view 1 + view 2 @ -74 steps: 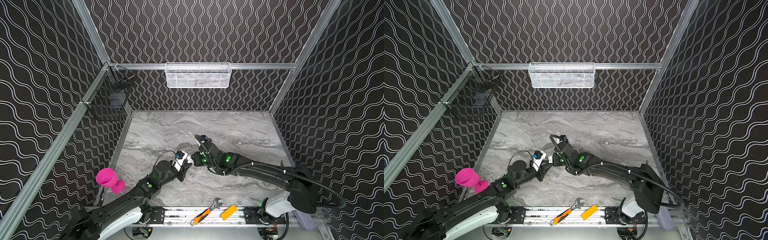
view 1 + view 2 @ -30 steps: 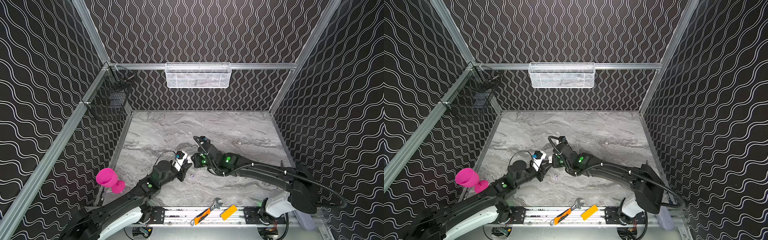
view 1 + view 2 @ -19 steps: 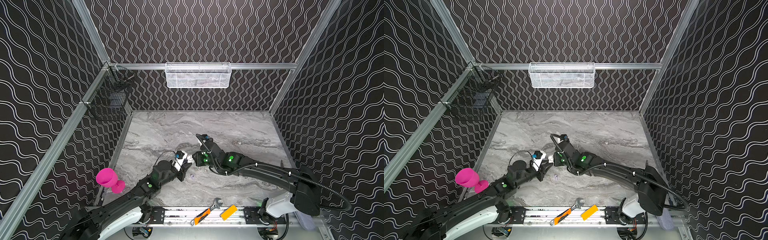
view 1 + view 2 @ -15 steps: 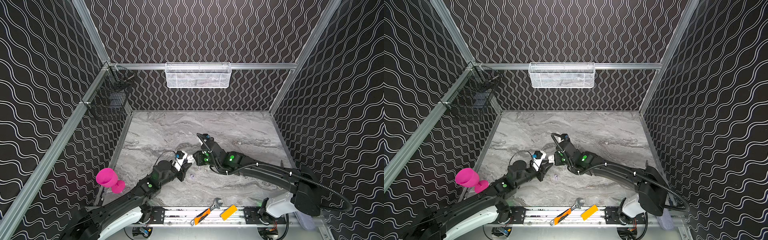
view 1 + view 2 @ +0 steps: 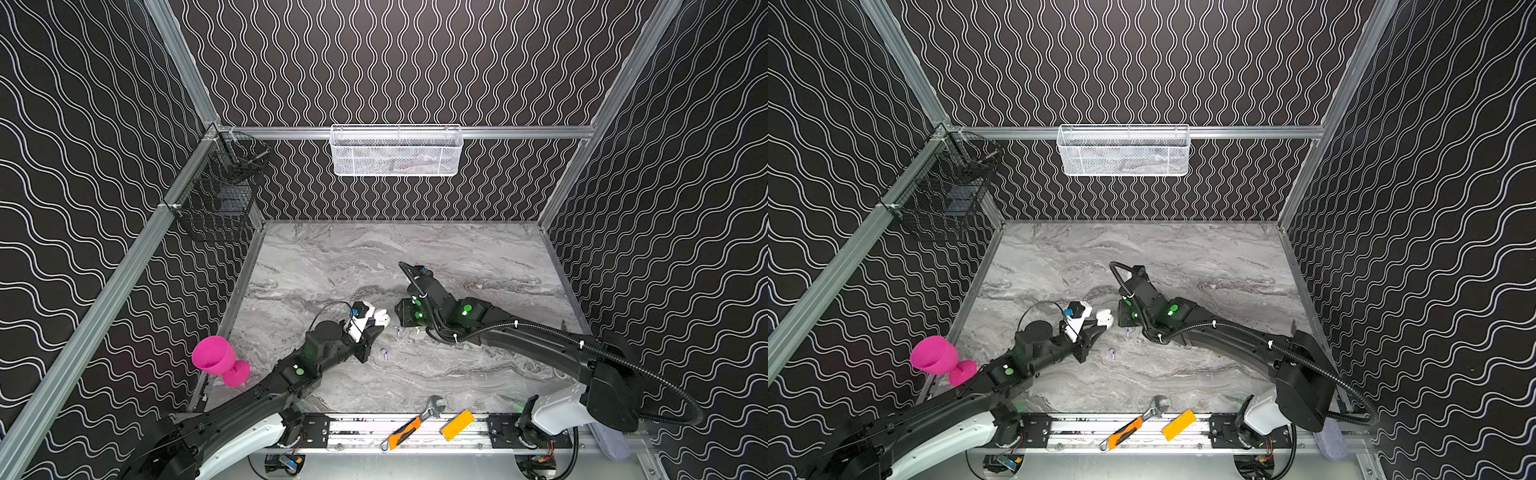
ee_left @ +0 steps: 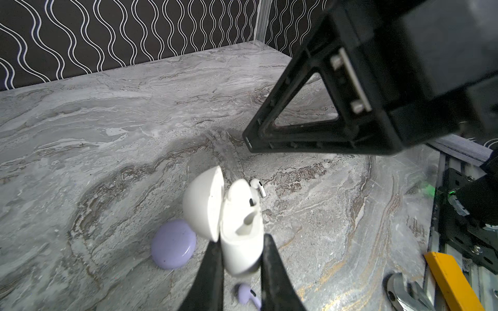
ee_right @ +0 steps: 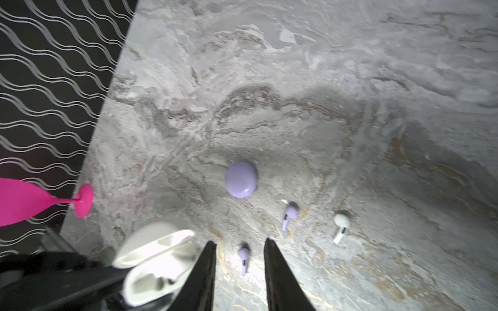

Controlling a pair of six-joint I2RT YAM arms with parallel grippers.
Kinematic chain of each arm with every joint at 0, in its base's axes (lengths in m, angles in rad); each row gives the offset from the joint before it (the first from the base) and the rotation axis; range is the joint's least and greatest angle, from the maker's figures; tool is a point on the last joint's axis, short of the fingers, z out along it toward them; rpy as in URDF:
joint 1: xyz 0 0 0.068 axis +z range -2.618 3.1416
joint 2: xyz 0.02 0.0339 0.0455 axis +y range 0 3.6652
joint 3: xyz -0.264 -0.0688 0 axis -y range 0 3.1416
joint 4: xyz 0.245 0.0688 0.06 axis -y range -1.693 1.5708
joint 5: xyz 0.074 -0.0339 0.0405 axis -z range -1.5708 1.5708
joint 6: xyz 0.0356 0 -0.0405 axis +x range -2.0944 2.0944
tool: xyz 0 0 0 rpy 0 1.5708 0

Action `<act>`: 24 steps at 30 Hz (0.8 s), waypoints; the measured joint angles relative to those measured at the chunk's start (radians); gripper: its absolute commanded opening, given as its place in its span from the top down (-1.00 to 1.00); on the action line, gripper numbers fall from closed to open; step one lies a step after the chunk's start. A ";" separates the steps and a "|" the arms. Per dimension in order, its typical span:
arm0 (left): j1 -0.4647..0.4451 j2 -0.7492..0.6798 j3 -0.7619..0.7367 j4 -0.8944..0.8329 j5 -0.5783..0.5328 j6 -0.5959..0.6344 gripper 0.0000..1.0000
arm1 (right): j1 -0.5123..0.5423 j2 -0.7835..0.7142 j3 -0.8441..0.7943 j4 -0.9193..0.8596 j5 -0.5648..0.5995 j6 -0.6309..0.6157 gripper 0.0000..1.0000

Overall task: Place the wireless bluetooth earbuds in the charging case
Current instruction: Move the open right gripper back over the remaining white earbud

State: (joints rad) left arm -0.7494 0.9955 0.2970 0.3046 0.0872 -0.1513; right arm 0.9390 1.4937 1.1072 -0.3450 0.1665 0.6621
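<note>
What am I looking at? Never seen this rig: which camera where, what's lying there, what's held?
Two robot arms with two-fingered grippers over a marble table. The two wide pictures come from one overhead stereo camera; each close-up comes from a camera on an arm's wrist. The left gripper is shut on an open white charging case. The right gripper is open, empty. On the table lie a closed lavender case, two lavender earbuds and one white earbud; a pink goblet is by the left wall.

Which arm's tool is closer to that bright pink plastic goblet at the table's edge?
Left. The left tool, gripping an open white charging case, sits right of the bright pink plastic goblet in both top views; the right tool hangs open farther right, beyond the case.
</note>
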 measured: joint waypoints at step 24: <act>0.000 0.030 -0.031 0.206 0.135 -0.003 0.96 | -0.124 0.117 -0.037 -0.083 -0.030 -0.045 0.12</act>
State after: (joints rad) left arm -0.7498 1.0256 0.2665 0.5110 0.2222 -0.1547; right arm 0.8154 1.6108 1.0706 -0.4278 0.1364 0.6170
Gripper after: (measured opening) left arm 0.191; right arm 0.409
